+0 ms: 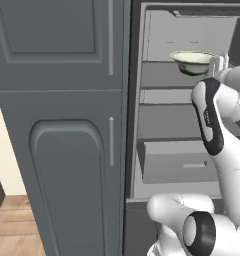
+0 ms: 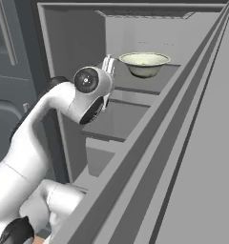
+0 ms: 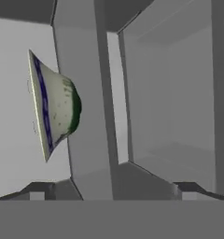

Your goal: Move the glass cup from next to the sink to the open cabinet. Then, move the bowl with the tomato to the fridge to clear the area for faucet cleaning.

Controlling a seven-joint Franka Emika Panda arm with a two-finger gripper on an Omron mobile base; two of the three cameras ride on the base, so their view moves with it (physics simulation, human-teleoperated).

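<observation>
The cream-white bowl [image 1: 192,61] [image 2: 144,62] sits upright on an upper shelf inside the open fridge [image 1: 162,75] [image 2: 130,116]. In the hand view the bowl [image 3: 55,105] appears rolled on its side, with a blue band and green foot, against the fridge [image 3: 179,93] interior. My gripper [image 1: 219,62] [image 2: 108,64] [image 3: 113,193] hangs just beside the bowl at shelf height, open, with nothing between its fingers and not touching the bowl. The tomato is hidden below the bowl's rim. The glass cup, sink, open cabinet and faucet are out of view.
Tall dark grey panelled doors [image 1: 67,125] with slim handles stand left of the fridge opening. A lower shelf and a drawer [image 1: 177,162] lie below the bowl's shelf. The fridge door [image 2: 197,167] stands open close on the right. Wooden floor [image 1: 12,225] shows at lower left.
</observation>
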